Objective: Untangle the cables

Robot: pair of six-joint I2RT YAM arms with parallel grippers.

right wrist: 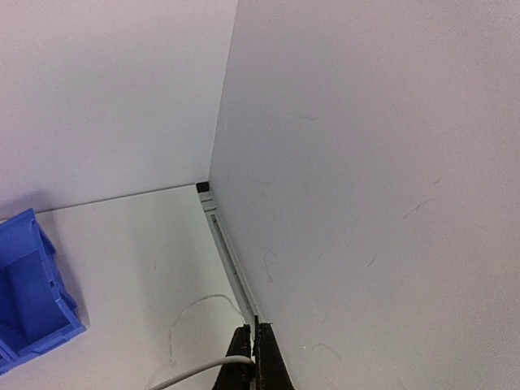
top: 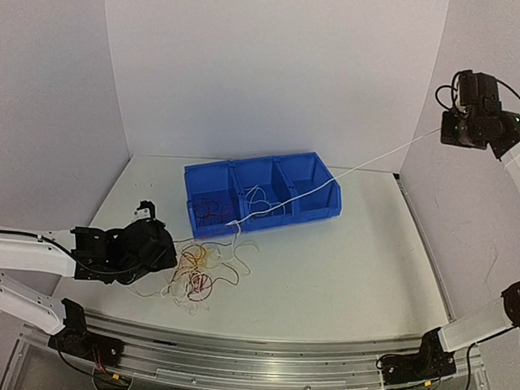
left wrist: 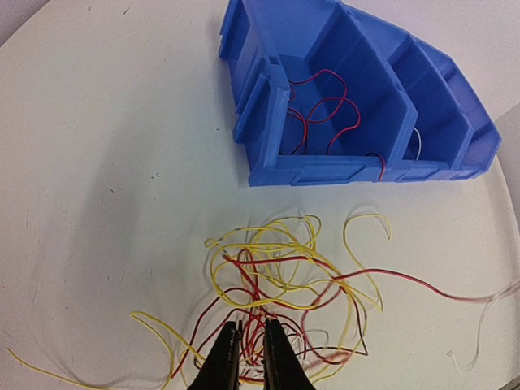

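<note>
We are keeping a white cable (top: 365, 163) clamped in the right gripper (right wrist: 253, 357), high up. It is running taut across the blue bin (top: 315, 210) down to the tangled cables (left wrist: 276, 284) on the table in front of it. The left gripper (left wrist: 252, 337) is hovering low over the tangle, fingers nearly together; we cannot tell if it is pinching anything. The wires are looking light, springy and snag-prone, so we judge them best taken near a free end.

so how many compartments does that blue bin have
3, side by side in the blue plastic bin: left compartment holds thin dark red cables, middle compartment holds white cable loops, right compartment has a taut white cable crossing over it.
</note>
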